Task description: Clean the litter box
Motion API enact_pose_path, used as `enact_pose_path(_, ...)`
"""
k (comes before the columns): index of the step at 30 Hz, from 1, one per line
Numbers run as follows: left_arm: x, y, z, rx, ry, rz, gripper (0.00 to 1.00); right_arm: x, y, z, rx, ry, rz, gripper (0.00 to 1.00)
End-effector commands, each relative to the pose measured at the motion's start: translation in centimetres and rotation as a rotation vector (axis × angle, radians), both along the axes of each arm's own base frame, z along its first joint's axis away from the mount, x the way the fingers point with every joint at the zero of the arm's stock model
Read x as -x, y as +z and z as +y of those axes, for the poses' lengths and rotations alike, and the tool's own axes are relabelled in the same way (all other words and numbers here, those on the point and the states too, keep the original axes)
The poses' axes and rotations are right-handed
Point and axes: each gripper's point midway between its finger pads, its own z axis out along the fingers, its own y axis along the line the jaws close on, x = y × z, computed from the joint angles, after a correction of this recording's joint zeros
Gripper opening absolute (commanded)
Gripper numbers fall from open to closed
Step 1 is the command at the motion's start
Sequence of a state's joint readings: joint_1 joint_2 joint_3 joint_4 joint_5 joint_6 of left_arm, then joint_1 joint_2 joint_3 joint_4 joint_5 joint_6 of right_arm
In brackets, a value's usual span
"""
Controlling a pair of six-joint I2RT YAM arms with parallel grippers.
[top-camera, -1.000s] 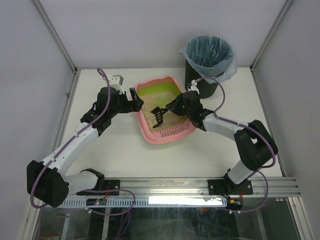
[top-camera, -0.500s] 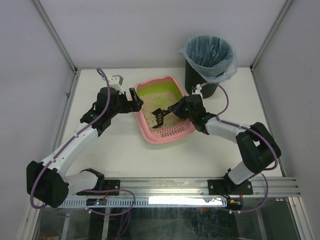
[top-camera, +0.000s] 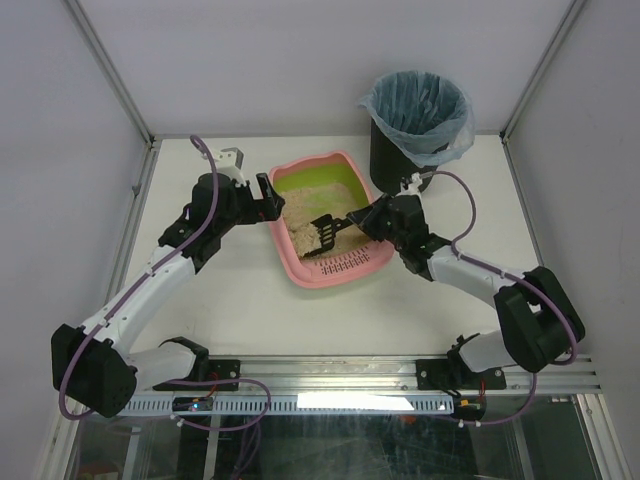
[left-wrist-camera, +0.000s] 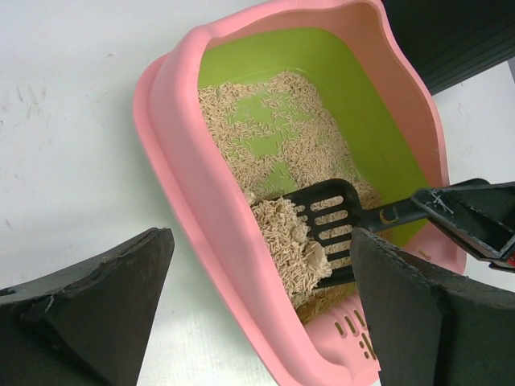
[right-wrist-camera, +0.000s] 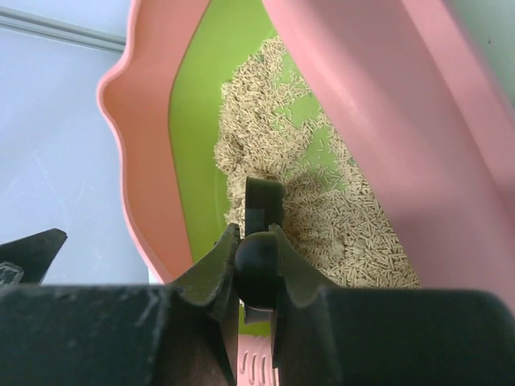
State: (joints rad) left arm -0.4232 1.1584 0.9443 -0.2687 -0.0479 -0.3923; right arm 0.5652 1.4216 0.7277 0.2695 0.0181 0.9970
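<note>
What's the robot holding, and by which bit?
The right pincer grips the black litter scoop by its handle end. The left pincer is open, holding nothing.

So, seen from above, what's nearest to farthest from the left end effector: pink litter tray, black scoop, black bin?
1. Shallow pink plastic litter box, its rim right beside the left end effector.
2. Black slotted plastic scoop, inside the box, over the litter.
3. Black round bin with blue bag, at the back right corner.
</note>
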Motion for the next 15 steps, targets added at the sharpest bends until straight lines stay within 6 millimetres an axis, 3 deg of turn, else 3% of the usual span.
enact_pose_path(1, -0.3, 3.6, 1.1, 0.018, 0.040, -0.105, 0.97, -0.9, 5.9, -0.2, -0.161, -0.034, -0.143, 0.00)
enact_pose_path(15, -0.1, 3.4, 1.3, 0.023, 0.050, -0.104, 0.97, -1.1, 6.2, -4.8, -0.320, -0.117, -0.185, 0.00)
